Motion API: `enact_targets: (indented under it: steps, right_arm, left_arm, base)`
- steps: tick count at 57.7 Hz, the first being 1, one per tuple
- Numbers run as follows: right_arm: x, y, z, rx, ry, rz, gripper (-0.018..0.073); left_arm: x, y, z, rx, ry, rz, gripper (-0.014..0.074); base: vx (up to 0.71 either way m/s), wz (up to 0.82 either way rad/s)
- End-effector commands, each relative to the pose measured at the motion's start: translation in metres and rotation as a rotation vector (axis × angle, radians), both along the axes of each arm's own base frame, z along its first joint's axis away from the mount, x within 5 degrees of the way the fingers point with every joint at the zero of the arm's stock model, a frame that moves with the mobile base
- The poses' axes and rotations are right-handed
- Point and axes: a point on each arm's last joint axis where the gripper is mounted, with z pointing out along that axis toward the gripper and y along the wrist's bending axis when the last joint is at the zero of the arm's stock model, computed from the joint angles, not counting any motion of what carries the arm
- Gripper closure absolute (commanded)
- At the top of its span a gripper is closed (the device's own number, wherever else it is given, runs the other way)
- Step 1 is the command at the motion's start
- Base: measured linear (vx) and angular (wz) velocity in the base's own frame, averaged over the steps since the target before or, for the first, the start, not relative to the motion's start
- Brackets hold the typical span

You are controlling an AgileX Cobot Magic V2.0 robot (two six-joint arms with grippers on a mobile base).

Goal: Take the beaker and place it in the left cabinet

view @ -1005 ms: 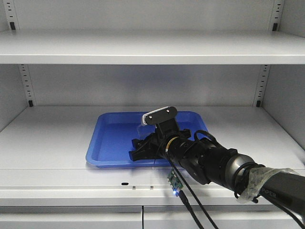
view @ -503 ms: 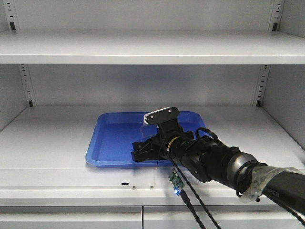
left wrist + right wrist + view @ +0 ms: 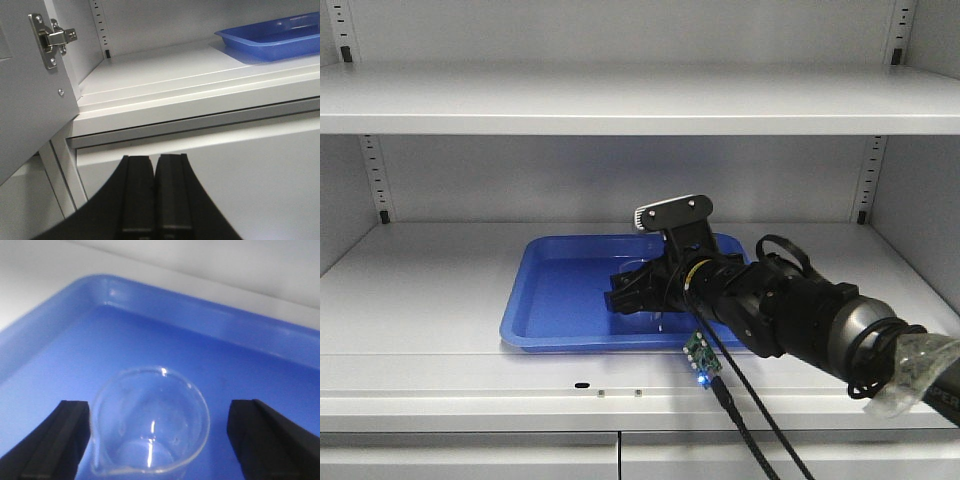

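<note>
The right tool is spread wide, its 2 fingers flanking the upright beaker in the blue tray. The left tool is pressed together below the left cabinet shelf.

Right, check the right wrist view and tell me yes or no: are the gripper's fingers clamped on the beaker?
No. The beaker stands in the blue tray with clear gaps to both fingers of the right gripper.
</note>
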Motion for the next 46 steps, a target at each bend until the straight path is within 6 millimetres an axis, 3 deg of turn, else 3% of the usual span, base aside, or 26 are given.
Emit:
enact_targets:
  steps: [1,27,46]
  right_arm:
    - [-0.012,-0.005,0.055,0.106,-0.145,0.014,-0.0033]
    - [-0.021,-0.011,0.072,0.175,-0.112,-0.016,-0.0033]
    - [-0.021,-0.012,0.07,0.159,-0.095,-0.022,-0.0033]
  left_arm:
    - [-0.002,0.0,0.014,-0.009,-0.11,0.002,0.0603]
    - [-0.002,0.0,0.014,-0.009,-0.11,0.002,0.0603]
    - [-0.002,0.0,0.014,-0.009,-0.11,0.002,0.0603]
  base:
    - [0.0,0.0]
    - [0.0,0.0]
    - [0.0,0.0]
